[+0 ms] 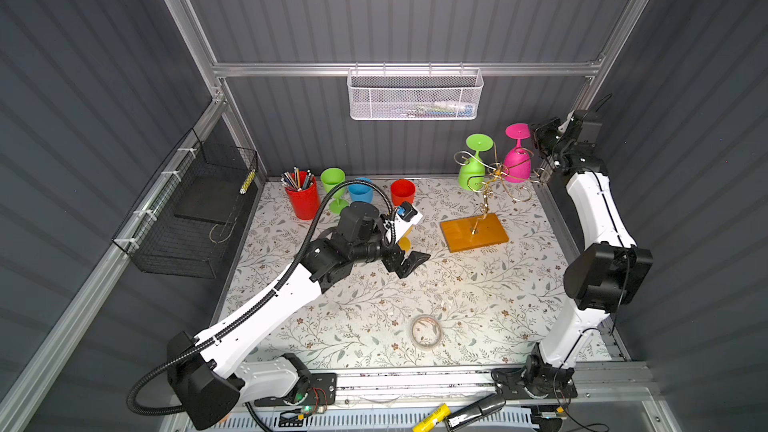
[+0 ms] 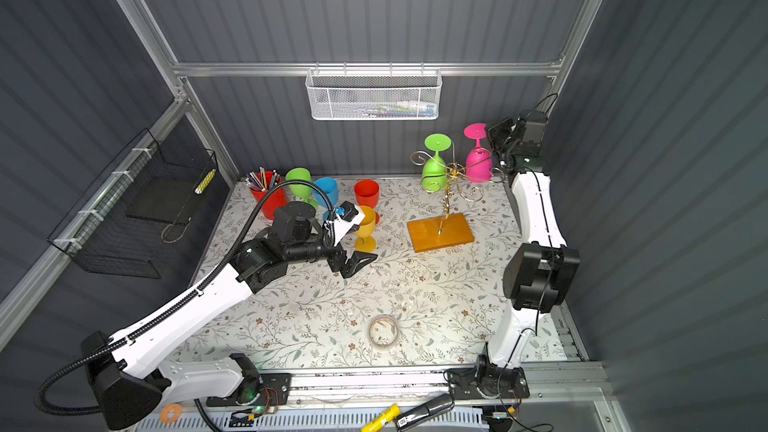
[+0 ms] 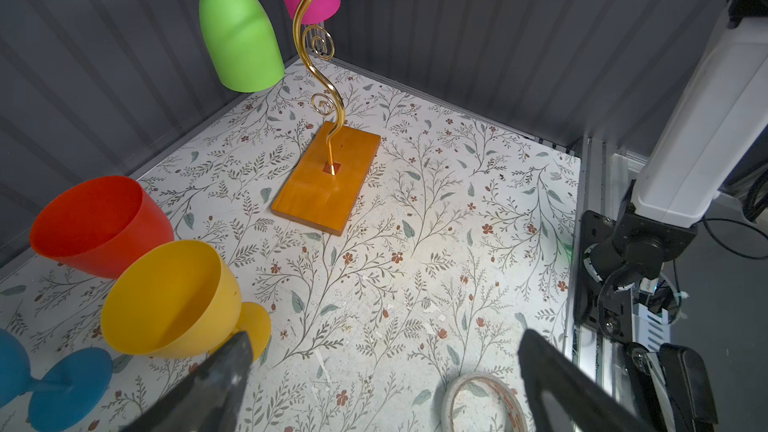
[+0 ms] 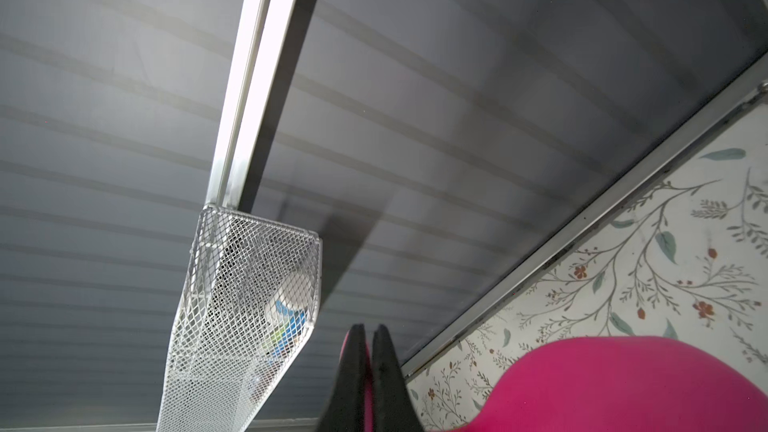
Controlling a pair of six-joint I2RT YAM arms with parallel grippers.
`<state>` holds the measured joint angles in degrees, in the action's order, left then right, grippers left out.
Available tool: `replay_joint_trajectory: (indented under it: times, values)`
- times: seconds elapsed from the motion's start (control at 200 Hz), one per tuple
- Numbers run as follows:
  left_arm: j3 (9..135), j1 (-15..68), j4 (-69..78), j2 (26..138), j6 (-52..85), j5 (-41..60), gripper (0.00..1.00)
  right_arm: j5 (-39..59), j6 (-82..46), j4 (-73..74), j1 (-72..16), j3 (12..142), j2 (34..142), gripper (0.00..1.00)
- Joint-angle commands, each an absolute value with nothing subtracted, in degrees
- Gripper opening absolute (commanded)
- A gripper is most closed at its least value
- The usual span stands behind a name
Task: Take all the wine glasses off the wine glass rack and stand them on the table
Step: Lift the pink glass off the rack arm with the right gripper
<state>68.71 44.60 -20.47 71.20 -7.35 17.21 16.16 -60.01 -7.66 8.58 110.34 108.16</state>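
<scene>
The wine glass rack (image 1: 473,232) (image 2: 440,232) (image 3: 328,184), gold wire on an orange-brown wooden base, stands at the back right. A pink wine glass (image 1: 517,164) (image 2: 478,164) (image 4: 623,384) hangs upside down on its right side. A green wine glass (image 1: 471,172) (image 2: 433,170) (image 3: 237,35) hangs to the pink one's left. My right gripper (image 1: 534,135) (image 2: 490,132) (image 4: 369,334) is shut on the edge of the pink glass's foot, with pink showing between its fingers. My left gripper (image 1: 409,261) (image 2: 357,263) (image 3: 384,338) stands open and empty above the floral mat, left of the base.
Upright glasses stand at the back left: green (image 1: 332,180), blue (image 1: 359,191), red (image 1: 402,192) and yellow (image 2: 366,226) (image 3: 174,297). Beside them is a red pencil cup (image 1: 302,199). A tape roll (image 1: 426,331) lies near the front. A white mesh basket (image 1: 415,95) hangs on the back wall, a black wire basket (image 1: 187,218) on the left wall.
</scene>
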Motion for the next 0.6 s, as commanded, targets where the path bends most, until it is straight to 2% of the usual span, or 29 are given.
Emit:
replay_joint_trajectory:
  times: [0.0,0.59]
  values:
    - [68.4,44.9,-20.1,70.9,-7.9,18.0,1.0,12.5,-60.1,-4.0,9.2,108.0,105.0,0.0]
    - [68.6,44.9,-20.1,71.6,-7.6,18.4,1.0,6.2,-60.5,2.7,15.9,84.7,86.8,0.0]
